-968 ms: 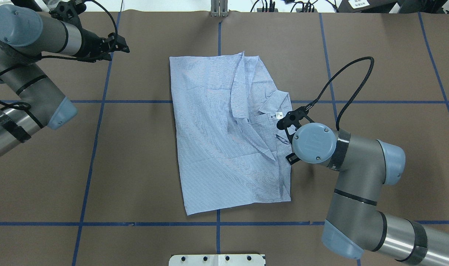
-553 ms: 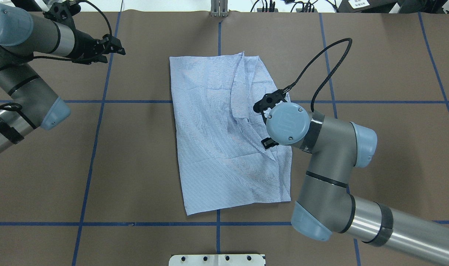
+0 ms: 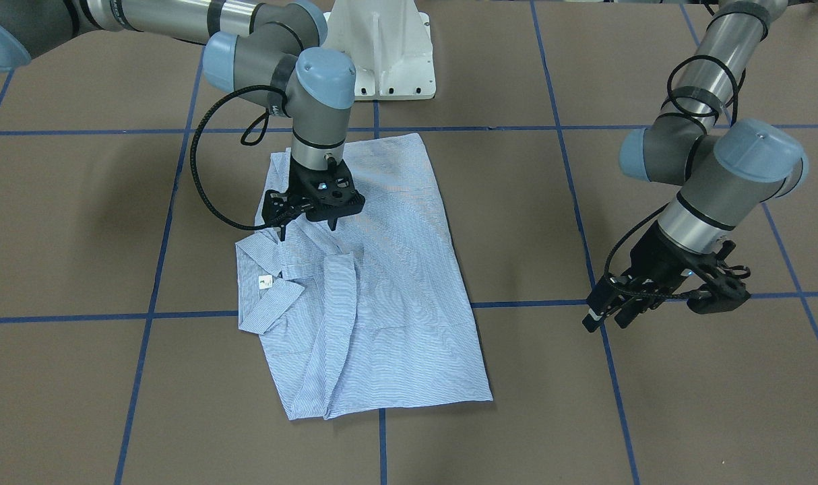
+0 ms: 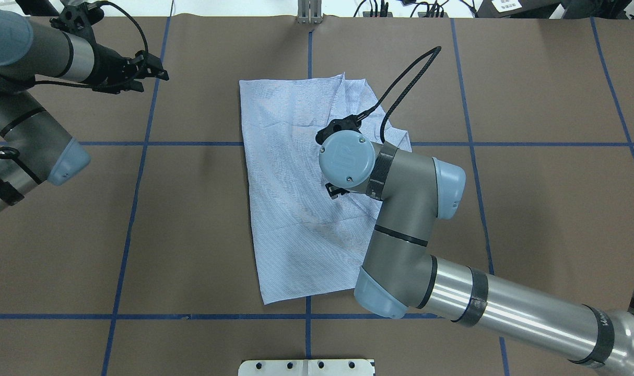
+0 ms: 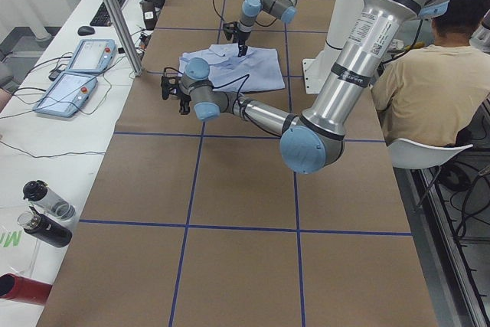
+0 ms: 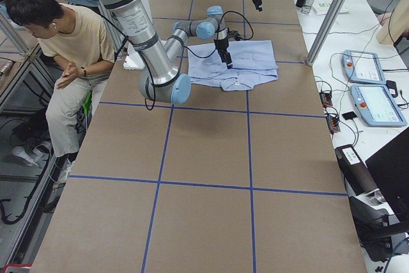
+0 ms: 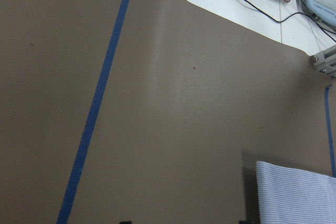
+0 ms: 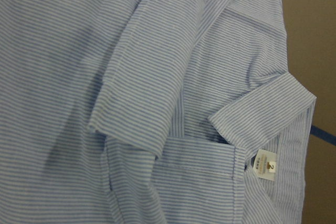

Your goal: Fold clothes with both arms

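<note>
The light blue-and-white striped shirt (image 4: pixel 291 209) lies folded into a rough rectangle on the brown table. Its collar and white neck label (image 3: pixel 265 282) are on the robot's right side. My right gripper (image 3: pixel 308 225) points straight down, open and empty, just above the shirt next to the collar. In the overhead view the wrist hides it. The right wrist view shows the collar, a folded sleeve cuff (image 8: pixel 131 129) and the label (image 8: pixel 265 163) close below. My left gripper (image 4: pixel 152 67) is open and empty, hovering over bare table far left of the shirt. The left wrist view shows a shirt corner (image 7: pixel 299 192).
The white pedestal base (image 3: pixel 382 54) stands at the robot's table edge. Blue tape lines (image 4: pixel 134 209) grid the table. A seated person (image 6: pixel 70 49) is beside the base. Teach pendants (image 6: pixel 370 81) and bottles (image 5: pixel 42 212) lie on side tables.
My right arm has swung left from the shirt's right edge to over its middle near the collar. My left arm has drawn back slightly to the left. The shirt has not moved.
</note>
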`<move>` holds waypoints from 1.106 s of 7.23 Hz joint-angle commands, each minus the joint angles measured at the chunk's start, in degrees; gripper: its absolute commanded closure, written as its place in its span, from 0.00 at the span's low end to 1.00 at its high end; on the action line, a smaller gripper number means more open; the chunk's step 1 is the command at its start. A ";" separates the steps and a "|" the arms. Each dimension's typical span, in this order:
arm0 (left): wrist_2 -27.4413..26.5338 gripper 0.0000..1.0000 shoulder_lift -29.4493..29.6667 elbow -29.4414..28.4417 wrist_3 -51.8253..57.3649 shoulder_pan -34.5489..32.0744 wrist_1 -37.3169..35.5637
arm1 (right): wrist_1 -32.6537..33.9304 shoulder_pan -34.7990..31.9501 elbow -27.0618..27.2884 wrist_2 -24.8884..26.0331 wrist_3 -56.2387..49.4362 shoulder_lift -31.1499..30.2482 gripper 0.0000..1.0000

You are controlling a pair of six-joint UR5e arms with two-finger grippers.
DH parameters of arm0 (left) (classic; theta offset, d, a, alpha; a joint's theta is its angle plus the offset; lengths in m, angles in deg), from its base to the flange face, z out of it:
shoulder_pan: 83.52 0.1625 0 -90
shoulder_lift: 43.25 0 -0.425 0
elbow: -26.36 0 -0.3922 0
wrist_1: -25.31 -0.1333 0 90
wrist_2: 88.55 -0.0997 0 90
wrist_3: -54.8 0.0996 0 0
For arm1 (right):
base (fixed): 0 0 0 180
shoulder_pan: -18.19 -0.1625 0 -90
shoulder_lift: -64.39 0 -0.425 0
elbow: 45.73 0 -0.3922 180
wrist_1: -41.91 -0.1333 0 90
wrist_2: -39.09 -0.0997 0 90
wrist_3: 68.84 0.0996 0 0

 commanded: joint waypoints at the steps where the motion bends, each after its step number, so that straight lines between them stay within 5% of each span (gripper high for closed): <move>1: 0.01 0.26 -0.03 0.01 0.00 -0.10 -0.10 | -3.31 0.14 -3.19 -0.17 0.50 0.11 0.00; 5: 0.62 0.26 0.06 0.10 0.00 -0.62 -0.19 | -3.49 -5.91 3.30 -2.55 -9.67 -11.47 0.00; 8: 1.68 0.26 0.06 0.45 0.00 -2.03 -0.28 | -2.70 -10.06 4.28 -5.62 -16.03 -11.51 0.00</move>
